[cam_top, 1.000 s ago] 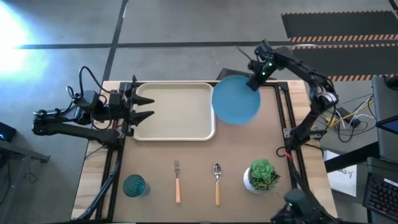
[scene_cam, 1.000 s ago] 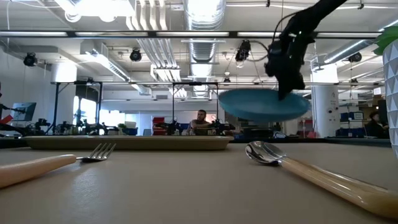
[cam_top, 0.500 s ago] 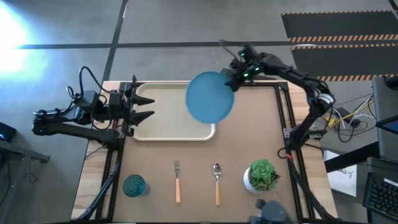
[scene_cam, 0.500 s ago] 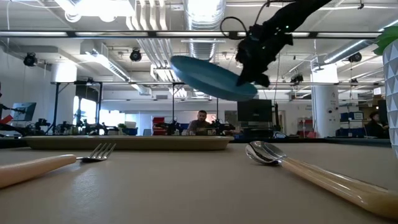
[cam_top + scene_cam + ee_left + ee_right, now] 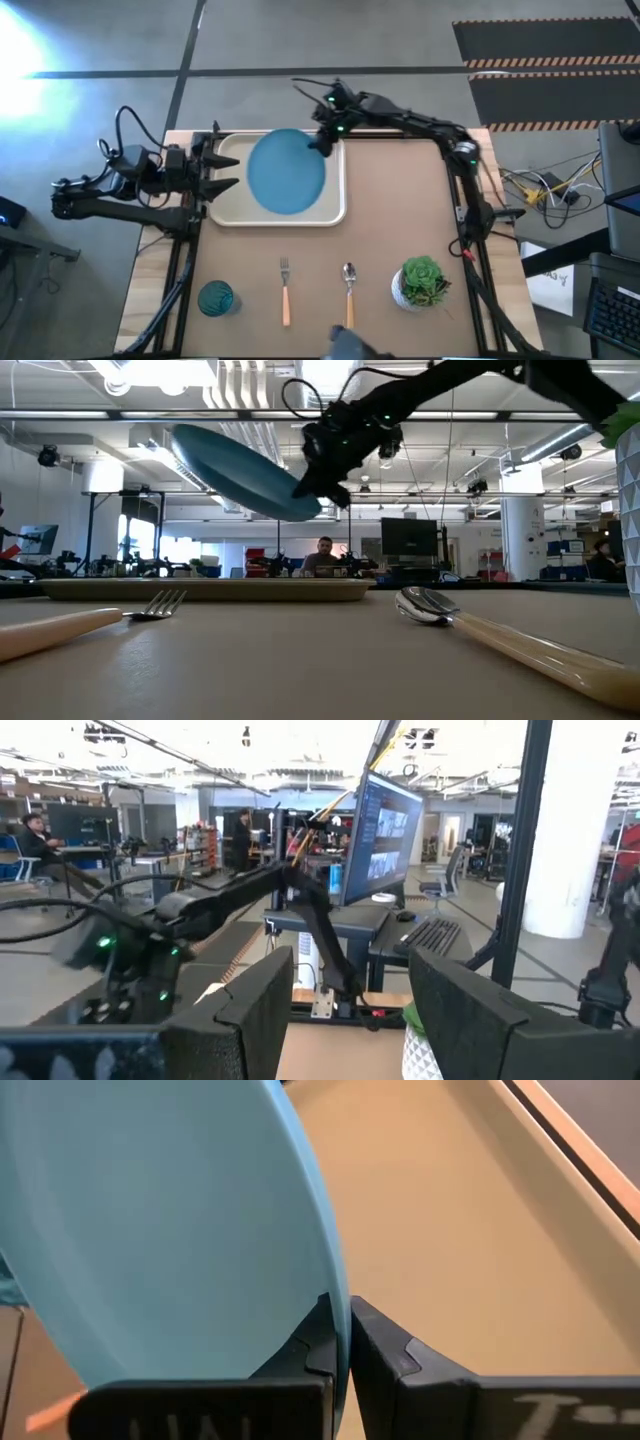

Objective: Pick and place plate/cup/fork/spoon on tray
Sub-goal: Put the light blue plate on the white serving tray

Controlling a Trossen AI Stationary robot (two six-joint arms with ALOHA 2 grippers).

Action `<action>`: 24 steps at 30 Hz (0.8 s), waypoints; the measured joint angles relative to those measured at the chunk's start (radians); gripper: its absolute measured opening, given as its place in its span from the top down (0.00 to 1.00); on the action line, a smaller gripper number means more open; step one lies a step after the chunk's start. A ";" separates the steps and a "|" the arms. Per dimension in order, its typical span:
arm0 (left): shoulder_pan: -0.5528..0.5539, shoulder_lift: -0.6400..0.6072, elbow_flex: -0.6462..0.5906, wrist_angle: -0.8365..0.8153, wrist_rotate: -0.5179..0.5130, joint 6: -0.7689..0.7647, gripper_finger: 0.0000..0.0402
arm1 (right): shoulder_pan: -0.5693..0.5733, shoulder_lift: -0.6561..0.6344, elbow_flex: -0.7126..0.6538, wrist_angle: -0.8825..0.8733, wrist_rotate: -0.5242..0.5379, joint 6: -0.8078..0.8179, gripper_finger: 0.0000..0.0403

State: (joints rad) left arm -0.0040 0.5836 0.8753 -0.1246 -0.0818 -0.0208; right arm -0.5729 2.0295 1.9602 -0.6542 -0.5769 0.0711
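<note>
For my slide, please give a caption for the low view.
Right end effector holds the tilted plate in the air above the tray; fork and spoon lie on the table.

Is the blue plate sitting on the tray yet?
Apart. In the low view the plate hangs tilted in the air, well above the tray, pinched at its edge by the right hand.

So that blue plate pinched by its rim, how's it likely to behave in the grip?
The plate probably is stiff and light: it hangs tilted above the tray from one edge without sagging. Its smooth rim between the right gripper fingers may slip or pivot.
</note>
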 joint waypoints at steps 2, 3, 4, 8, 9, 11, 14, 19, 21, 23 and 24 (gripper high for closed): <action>0.000 -0.008 0.000 0.000 0.000 0.000 0.54 | 0.016 0.073 0.115 -0.041 -0.001 0.000 0.98; 0.000 -0.012 0.000 0.000 0.000 0.000 0.54 | 0.022 0.108 0.170 -0.060 -0.001 0.000 0.98; 0.000 -0.017 0.000 0.000 0.000 0.000 0.54 | 0.028 0.144 0.224 -0.079 -0.001 0.000 0.98; 0.000 -0.037 0.000 -0.012 0.011 0.000 0.54 | 0.048 0.271 0.399 -0.129 -0.005 0.021 0.98; 0.000 -0.043 0.000 -0.020 0.016 -0.001 0.54 | 0.052 0.276 0.387 -0.096 -0.018 0.044 0.98; -0.001 -0.053 0.000 -0.040 0.022 -0.001 0.54 | 0.054 0.274 0.345 -0.051 -0.045 0.080 0.98; -0.001 -0.064 0.000 -0.052 0.025 0.000 0.54 | 0.062 0.282 0.334 -0.065 -0.034 0.084 0.98; -0.002 -0.085 0.001 -0.051 0.033 0.000 0.54 | 0.065 0.279 0.320 -0.149 0.038 0.040 0.98; -0.003 -0.092 0.000 -0.058 0.039 0.000 0.54 | 0.060 0.275 0.327 -0.229 0.105 0.008 0.98; -0.003 -0.098 0.000 -0.069 0.043 0.000 0.54 | 0.051 0.274 0.339 -0.307 0.156 -0.023 0.98; -0.003 -0.102 -0.001 -0.078 0.043 0.000 0.54 | 0.045 0.273 0.342 -0.345 0.178 -0.036 0.98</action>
State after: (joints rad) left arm -0.0067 0.4820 0.8747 -0.2028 -0.0387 -0.0212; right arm -0.5278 2.3030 2.3023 -0.9993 -0.3992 0.0356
